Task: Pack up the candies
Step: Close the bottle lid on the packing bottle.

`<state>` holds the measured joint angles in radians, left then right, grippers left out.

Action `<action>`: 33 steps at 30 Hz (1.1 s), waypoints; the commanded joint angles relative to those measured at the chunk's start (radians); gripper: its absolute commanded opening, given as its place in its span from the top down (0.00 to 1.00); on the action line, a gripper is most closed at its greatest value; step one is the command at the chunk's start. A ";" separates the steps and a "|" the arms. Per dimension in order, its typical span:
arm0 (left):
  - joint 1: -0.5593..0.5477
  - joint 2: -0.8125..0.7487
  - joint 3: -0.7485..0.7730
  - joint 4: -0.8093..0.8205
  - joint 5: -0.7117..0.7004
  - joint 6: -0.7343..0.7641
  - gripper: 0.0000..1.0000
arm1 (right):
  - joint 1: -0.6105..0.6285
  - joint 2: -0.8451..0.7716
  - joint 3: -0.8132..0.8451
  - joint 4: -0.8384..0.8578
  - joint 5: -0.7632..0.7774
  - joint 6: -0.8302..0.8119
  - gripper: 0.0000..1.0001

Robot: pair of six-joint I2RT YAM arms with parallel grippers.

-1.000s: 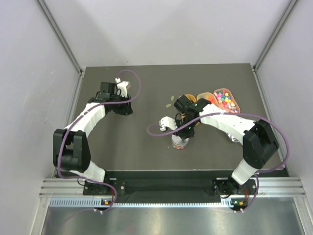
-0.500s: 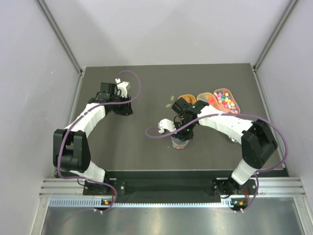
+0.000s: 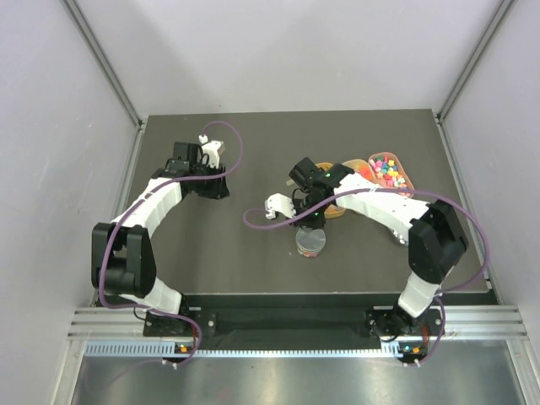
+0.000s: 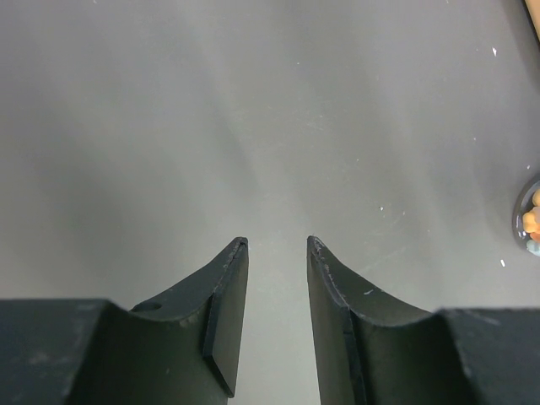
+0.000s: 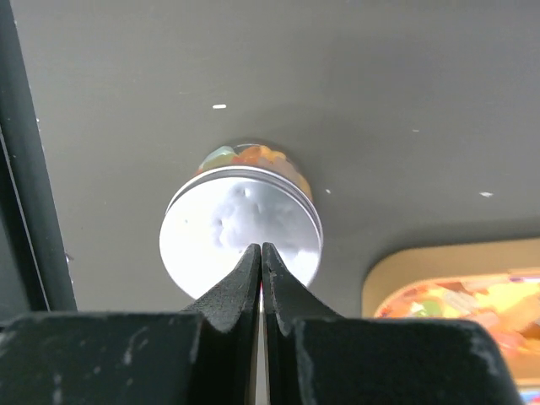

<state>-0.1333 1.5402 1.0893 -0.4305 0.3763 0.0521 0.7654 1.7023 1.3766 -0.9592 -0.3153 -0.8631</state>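
Since a second ago your right gripper (image 5: 261, 247) has drawn back from over the small clear round dish (image 3: 310, 242), and the overhead view now shows the dish's silver lid (image 5: 240, 232) in full. Your left arm has not shifted.

Note the right claw: its fingers are pressed together with nothing between them. Its tips sit at the far rim of the lid, and contact cannot be judged. The lid is on the dish, and candies (image 5: 253, 156) show through the clear wall beneath it. More candies lie in the orange oval tray (image 3: 405, 179) at the far right of the table (image 3: 253, 261), well apart from the dish.

Note the left gripper (image 4: 277, 245): its fingers stand apart over bare table, holding nothing.
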 commanded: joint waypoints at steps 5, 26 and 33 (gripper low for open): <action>0.003 -0.042 0.004 0.033 -0.005 0.012 0.61 | 0.012 0.046 -0.122 0.037 0.015 -0.020 1.00; 0.006 -0.019 0.020 0.030 -0.016 0.014 0.60 | 0.011 -0.044 -0.221 0.060 0.009 -0.005 1.00; 0.006 -0.037 0.035 0.003 -0.025 0.052 0.45 | 0.009 -0.012 -0.168 0.067 0.030 0.007 1.00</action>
<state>-0.1318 1.5402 1.0904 -0.4335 0.3561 0.0612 0.7658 1.6428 1.2236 -0.9031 -0.2920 -0.8646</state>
